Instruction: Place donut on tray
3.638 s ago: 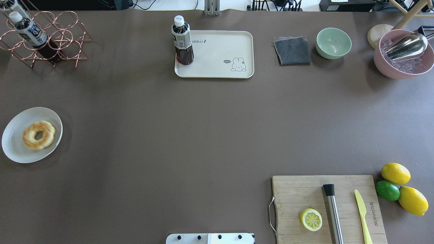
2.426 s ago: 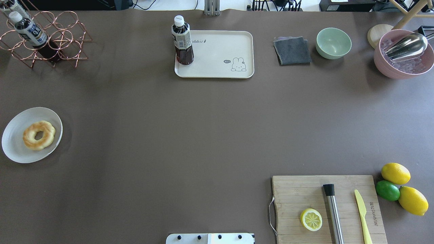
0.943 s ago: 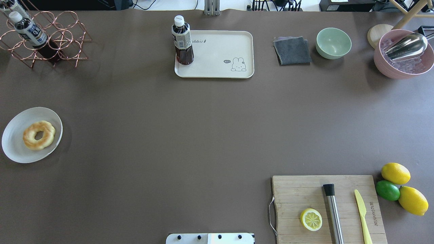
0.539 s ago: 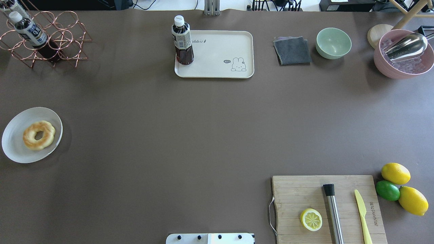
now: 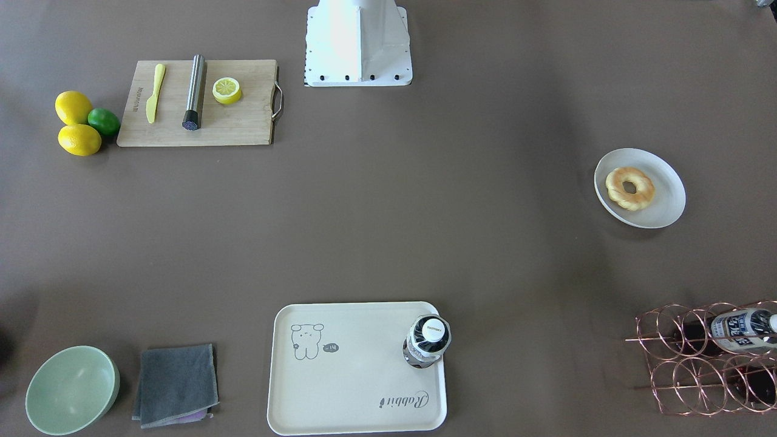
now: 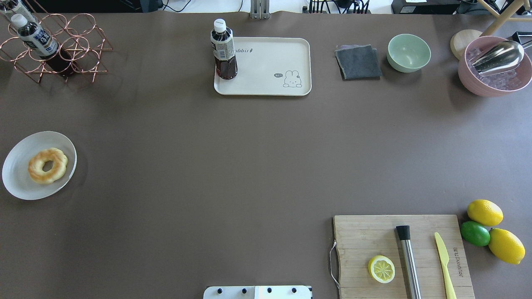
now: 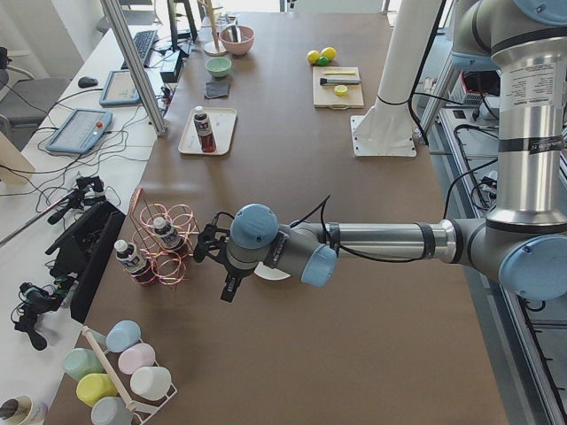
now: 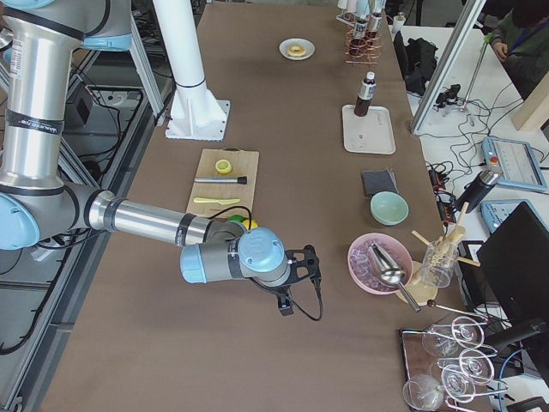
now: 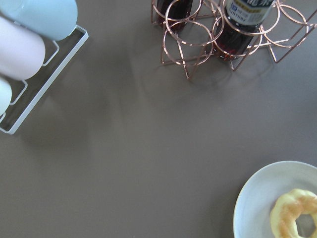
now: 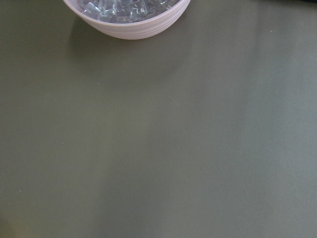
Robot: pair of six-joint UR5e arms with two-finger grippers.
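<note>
The donut (image 6: pixel 48 165) is a golden ring lying on a round white plate (image 6: pixel 18 178) at the table's left edge; it also shows in the front view (image 5: pixel 630 188) and the left wrist view (image 9: pixel 294 215). The cream tray (image 6: pixel 270 66) with the rabbit drawing lies at the far middle, with an upright dark bottle (image 6: pixel 223 50) on its left end. My left gripper (image 7: pixel 229 290) shows only in the exterior left view, above the table next to the plate; it is open. My right gripper (image 8: pixel 286 305) shows only in the exterior right view; it is open.
A copper wire rack (image 6: pixel 62 50) with bottles stands far left. A cutting board (image 6: pixel 361 241) carries a half lemon (image 6: pixel 381 268), a muddler and a knife. Lemons and a lime (image 6: pixel 475 233), a green bowl (image 6: pixel 409 52), a grey cloth (image 6: pixel 358 62) and a pink ice bowl (image 6: pixel 494 68) are on the right.
</note>
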